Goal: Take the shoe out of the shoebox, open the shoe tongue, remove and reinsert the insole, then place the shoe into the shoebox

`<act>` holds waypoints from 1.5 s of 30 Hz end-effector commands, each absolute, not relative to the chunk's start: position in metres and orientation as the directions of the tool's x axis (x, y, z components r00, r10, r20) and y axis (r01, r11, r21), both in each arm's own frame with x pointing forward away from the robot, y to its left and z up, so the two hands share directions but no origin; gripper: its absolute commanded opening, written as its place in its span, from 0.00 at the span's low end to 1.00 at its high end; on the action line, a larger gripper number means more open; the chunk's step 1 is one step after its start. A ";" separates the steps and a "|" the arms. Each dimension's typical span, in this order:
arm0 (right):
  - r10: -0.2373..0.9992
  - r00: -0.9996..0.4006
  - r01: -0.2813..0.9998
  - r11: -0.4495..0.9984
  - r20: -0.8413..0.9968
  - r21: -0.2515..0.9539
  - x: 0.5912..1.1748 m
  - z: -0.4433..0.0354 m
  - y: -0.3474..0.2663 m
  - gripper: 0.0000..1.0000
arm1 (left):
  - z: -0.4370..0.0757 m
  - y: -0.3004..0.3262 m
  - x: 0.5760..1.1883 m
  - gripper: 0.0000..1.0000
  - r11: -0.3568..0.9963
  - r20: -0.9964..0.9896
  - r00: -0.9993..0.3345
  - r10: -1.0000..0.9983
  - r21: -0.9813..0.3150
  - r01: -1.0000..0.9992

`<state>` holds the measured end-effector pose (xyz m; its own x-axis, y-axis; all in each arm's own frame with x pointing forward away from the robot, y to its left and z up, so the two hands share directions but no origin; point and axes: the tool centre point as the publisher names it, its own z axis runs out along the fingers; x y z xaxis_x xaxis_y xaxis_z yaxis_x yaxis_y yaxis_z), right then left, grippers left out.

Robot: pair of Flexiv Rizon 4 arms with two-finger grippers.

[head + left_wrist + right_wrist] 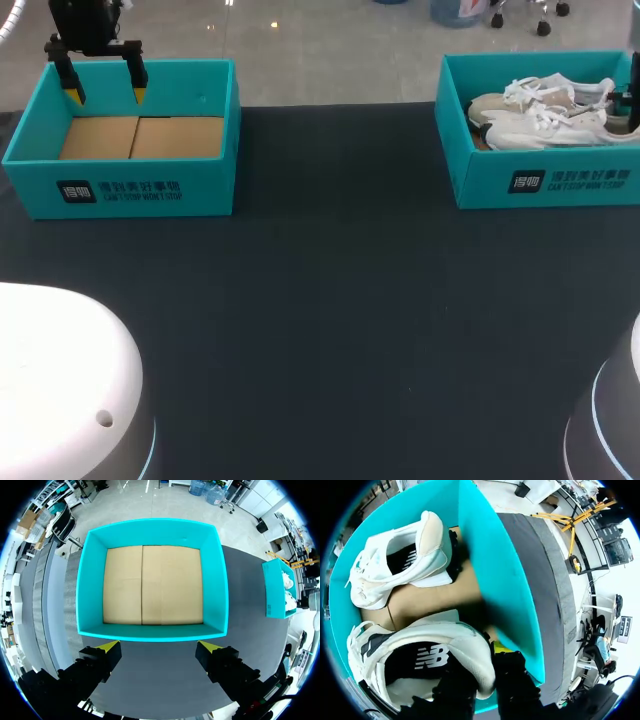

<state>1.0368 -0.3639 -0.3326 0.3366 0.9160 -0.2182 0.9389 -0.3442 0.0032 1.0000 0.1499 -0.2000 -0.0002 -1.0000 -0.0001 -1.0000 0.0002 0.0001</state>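
Observation:
Two white shoes lie in the teal shoebox [540, 182] at the table's back right. In the right wrist view, my right gripper [482, 669] is closed over the heel of the nearer shoe [415, 655]. One finger is inside the collar and the yellow-tipped one [503, 648] is outside, against the box wall [495, 580]. The second shoe [400, 562] lies further in. In the head view only a dark bit of that gripper [632, 100] shows above the shoes [540, 128]. My left gripper [105, 97] hangs open over the empty teal box [130, 200].
The empty box [150, 530] at the back left has a bare cardboard floor and lies ahead of my left gripper [160, 647]. The dark table [330, 300] stretches between the two boxes. The arms' white bases stand at the front corners.

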 end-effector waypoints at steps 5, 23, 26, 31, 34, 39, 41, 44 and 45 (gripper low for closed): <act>0.908 0.350 0.934 -0.358 -0.230 0.006 1.031 -0.264 -0.349 0.00 | -0.200 0.150 1.000 1.00 0.000 0.000 0.000 -1.000 0.000 -1.000; 0.896 0.367 0.929 -0.365 -0.251 0.054 1.027 -0.180 -0.330 0.00 | -0.200 0.150 1.000 1.00 0.000 0.000 0.000 -1.000 0.000 -1.000; 0.899 0.356 0.934 -0.352 -0.255 0.061 1.026 -0.174 -0.327 0.00 | -0.200 0.150 1.000 1.00 0.000 0.000 0.000 -1.000 0.000 -1.000; 0.897 0.372 0.928 -0.369 -0.238 0.056 1.026 -0.167 -0.323 0.00 | -0.200 0.150 1.000 1.00 0.000 0.000 0.000 -1.000 0.000 -1.000; 0.897 0.372 0.928 -0.369 -0.238 0.056 1.026 -0.167 -0.323 0.00 | -0.200 0.150 1.000 1.00 0.000 0.000 0.000 -1.000 0.000 -1.000; 0.897 0.372 0.928 -0.369 -0.238 0.056 1.026 -0.167 -0.323 0.00 | -0.200 0.150 1.000 1.00 0.000 0.000 0.000 -1.000 0.000 -1.000; 0.897 0.372 0.928 -0.369 -0.238 0.056 1.026 -0.167 -0.323 0.00 | -0.200 0.150 1.000 1.00 0.000 0.000 0.000 -1.000 0.000 -1.000; 0.897 0.372 0.928 -0.369 -0.238 0.056 1.026 -0.167 -0.323 0.00 | -0.200 0.150 1.000 1.00 0.000 0.000 0.000 -1.000 0.000 -1.000; 0.897 0.372 0.928 -0.369 -0.238 0.056 1.026 -0.167 -0.323 0.00 | -0.200 0.150 1.000 1.00 0.000 0.000 0.000 -1.000 0.000 -1.000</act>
